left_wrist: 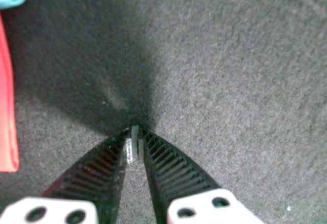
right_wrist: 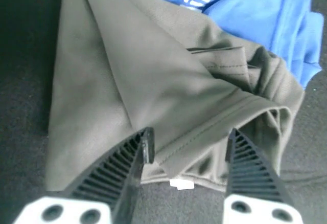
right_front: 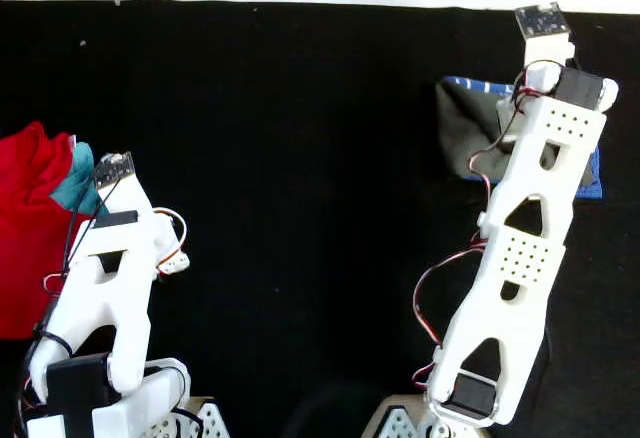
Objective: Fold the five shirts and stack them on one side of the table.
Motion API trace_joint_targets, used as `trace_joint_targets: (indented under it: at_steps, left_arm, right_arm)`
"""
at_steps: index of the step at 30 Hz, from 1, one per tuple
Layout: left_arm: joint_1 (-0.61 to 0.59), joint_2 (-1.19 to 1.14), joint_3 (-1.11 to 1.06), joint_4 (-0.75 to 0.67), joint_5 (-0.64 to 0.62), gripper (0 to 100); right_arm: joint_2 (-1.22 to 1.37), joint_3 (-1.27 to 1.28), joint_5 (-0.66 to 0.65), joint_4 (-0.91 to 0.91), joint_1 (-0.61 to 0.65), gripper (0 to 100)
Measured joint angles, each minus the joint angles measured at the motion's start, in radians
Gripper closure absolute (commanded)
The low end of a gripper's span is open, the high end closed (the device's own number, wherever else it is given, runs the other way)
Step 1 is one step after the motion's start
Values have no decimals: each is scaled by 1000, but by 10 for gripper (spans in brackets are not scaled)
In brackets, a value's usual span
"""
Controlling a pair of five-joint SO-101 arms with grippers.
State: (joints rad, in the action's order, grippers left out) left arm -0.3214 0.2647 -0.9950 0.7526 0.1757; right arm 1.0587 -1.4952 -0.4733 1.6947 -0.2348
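1. Your right gripper (right_wrist: pixel 190 151) is partly open and isn't holding anything.
2. The grey shirt (right_wrist: pixel 153 81) is right there at that gripper. Its hemmed, bunched-up edge runs across the gap between the two fingers, with one finger (right_wrist: pixel 145 147) over the flat grey panel and the other out by the crumpled end. I honestly can't tell if the tips touch the fabric or sit just above it.
3. That grey shirt lies on top of the blue shirt (right_wrist: pixel 271 19), over at the far right side of the table (right_front: pixel 300 158). In the high view the blue peeks out along the far edge and the outer side of the grey one, and your right arm stretches straight out over the pair.
4. Your left gripper (left_wrist: pixel 134 134) is clenched tight, tips pressed together with nothing pinched in them, pointing down at bare black tabletop.
5. The red shirt (right_front: pixel 25 238) is a loose heap at the left edge of the table, just beside your left arm and off to one side of those closed fingers, not touching them.
6. The teal shirt (right_front: pixel 75 183) is tucked against the red one (just a small corner of it shows).
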Motion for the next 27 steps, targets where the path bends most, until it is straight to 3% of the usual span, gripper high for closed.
trace_joint_targets:
  at_steps: [5,10,22,27]
  left_arm:
    - [0,0,0,0,0,989]
    - [0,0,0,0,0,989]
    - [0,0,0,0,0,989]
    - [0,0,0,0,0,989]
  right_arm:
    - [0,121,0,-104,-8,800]
    - [0,204,0,-253,-34,995]
    - [3,213,0,-400,-109,985]
    - [5,203,0,-446,-112,805]
